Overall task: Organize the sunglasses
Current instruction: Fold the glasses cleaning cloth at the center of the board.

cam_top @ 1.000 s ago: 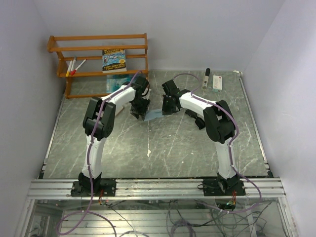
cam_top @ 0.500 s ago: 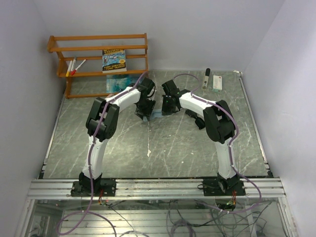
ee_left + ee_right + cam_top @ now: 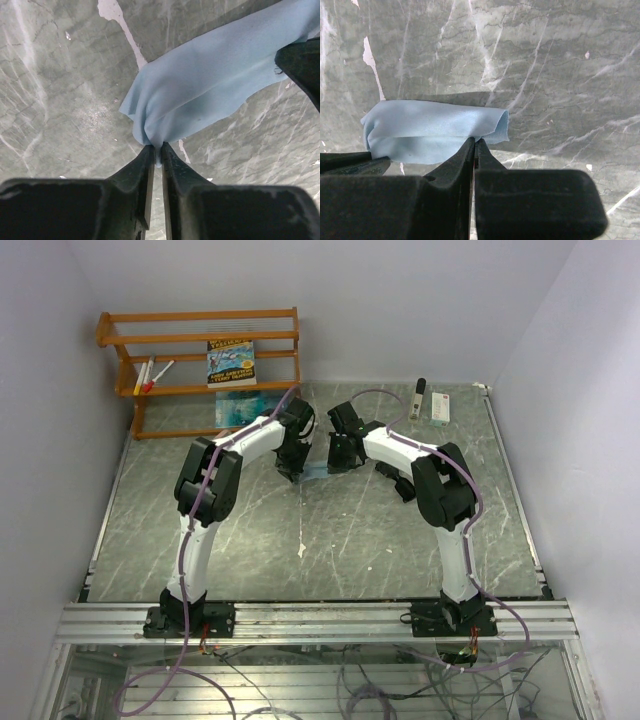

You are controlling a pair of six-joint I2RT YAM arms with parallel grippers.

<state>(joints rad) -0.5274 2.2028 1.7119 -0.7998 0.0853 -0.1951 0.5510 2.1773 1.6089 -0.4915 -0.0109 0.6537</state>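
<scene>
Left fingers (image 3: 142, 175) have closed onto the soft blue cloth (image 3: 210, 90).
Right fingers (image 3: 457, 162), fully shut, seemingly pinch its folded edge above the veined grey counter (image 3: 545, 60).

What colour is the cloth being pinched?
Pale blue, plain soft cloth; clearest in the left wrist view.

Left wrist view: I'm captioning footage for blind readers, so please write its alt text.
The black left end effector pinches one bunched corner of a light blue soft cloth above a grey marbled tabletop. The right end effector grips its far end.
</scene>
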